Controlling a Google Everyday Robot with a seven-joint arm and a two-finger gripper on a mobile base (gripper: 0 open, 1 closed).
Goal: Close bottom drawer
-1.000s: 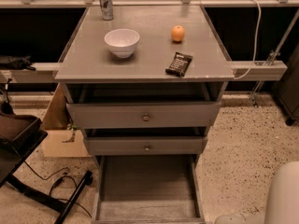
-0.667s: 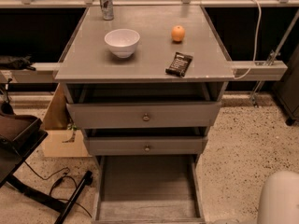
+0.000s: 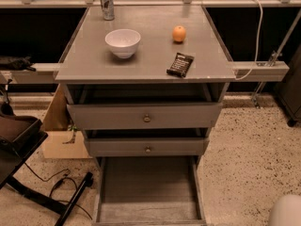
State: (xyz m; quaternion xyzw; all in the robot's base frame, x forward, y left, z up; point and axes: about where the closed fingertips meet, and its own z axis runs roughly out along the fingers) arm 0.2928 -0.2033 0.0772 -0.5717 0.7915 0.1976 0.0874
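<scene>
The bottom drawer [image 3: 148, 187] of the grey cabinet is pulled far out, showing its long box and worn grey floor. Its front lies at the picture's lower edge and its knob is hidden. The middle drawer [image 3: 148, 147] and the top drawer [image 3: 146, 117] above it stand slightly out, each with a small round knob. My gripper is out of view. Only a white rounded part of my arm [image 3: 287, 212] shows at the bottom right corner, to the right of the open drawer and apart from it.
On the cabinet top [image 3: 94, 65] stand a white bowl [image 3: 122, 41], an orange [image 3: 178, 33], a dark packet [image 3: 180, 64] and a can [image 3: 107, 3]. A cardboard box [image 3: 59, 135], a black stand [image 3: 19, 135] and floor cables [image 3: 56, 182] lie left. Speckled floor [image 3: 249, 145] lies right.
The white arm part at the bottom right has sunk lower toward the corner and shows less. The drawers have not moved.
</scene>
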